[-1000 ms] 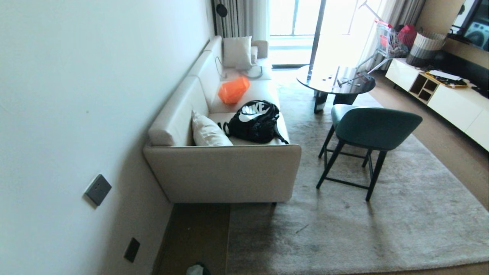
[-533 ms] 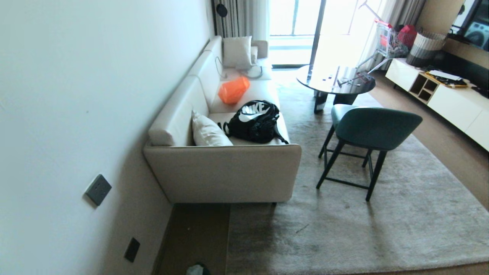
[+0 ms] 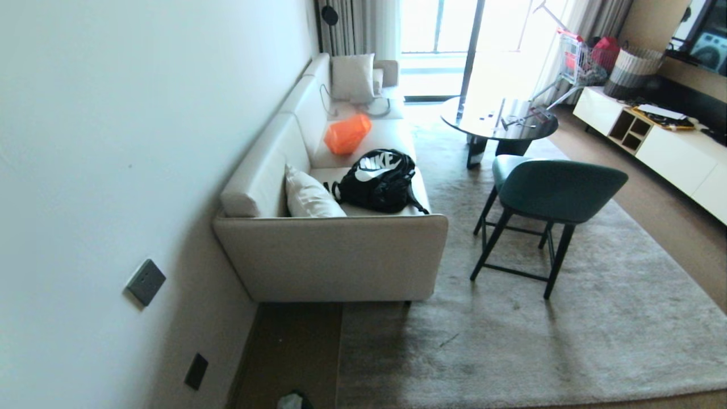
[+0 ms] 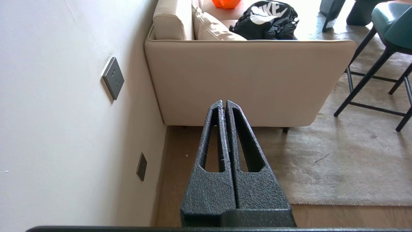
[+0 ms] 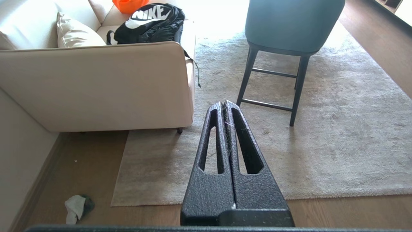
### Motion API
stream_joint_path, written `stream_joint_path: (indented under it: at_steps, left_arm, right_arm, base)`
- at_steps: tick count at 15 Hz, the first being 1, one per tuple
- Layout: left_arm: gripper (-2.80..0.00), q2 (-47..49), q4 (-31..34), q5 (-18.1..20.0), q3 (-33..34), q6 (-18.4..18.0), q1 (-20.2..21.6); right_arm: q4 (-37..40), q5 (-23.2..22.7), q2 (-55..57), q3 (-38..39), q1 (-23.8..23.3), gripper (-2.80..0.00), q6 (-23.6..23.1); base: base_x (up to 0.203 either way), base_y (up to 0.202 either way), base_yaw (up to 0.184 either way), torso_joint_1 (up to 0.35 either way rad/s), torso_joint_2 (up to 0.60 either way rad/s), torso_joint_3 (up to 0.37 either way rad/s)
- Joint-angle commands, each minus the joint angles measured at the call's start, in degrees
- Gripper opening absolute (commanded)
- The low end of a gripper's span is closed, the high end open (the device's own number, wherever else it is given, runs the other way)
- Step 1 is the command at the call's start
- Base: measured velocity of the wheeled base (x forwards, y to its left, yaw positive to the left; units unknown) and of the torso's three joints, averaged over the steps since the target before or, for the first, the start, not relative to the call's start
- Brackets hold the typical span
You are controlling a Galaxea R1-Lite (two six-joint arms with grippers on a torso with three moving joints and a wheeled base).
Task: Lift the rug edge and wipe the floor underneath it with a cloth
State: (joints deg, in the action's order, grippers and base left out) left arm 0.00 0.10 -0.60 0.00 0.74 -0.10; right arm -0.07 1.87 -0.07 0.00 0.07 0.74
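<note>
Rug edge: hem of light grey-beige plush rug (image 5: 199, 199) flat, unlifted.
Cloth: small pale rag (image 5: 76, 207) on brown plank floor (image 5: 83, 161), ungrasped.
Claws: left claw (image 4: 224, 103), right claw (image 5: 223, 103) clenched, empty.
Progress: nothing begun.

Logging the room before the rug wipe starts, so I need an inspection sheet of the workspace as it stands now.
Surface: brown floor bare beside the wall.
Job's things: rug edge lies flat on the floor; cloth crumpled on the floor near the wall, apart from the rug.
Clutter: black backpack and orange bag on the sofa; green chair stands on the rug.
Grippers: left gripper and right gripper shut, empty, in the air.
Cables: one thin cable on the sofa's far seat.
Surroundings: round table, white cabinet, wall sockets.
</note>
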Motion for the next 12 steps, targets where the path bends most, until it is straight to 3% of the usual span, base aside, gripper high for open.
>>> stream_joint_path:
  at_steps: [1, 12]
  left_arm:
    - [-2.80, 0.00, -0.01, 0.02, 0.00, 0.05, 0.01]
    - [-2.80, 0.00, -0.01, -0.02, 0.00, 0.05, 0.01]
  right_arm:
    - [-0.01, -0.02, 0.07, 0.00, 0.01, -2.80, -0.22]
    - [-0.01, 0.07, 0.07, 0.00, 0.01, -2.80, 0.14]
  base:
    - [0.000, 0.000, 0.000, 0.000, 0.00, 0.000]
    - [0.000, 0.000, 0.000, 0.000, 0.00, 0.000]
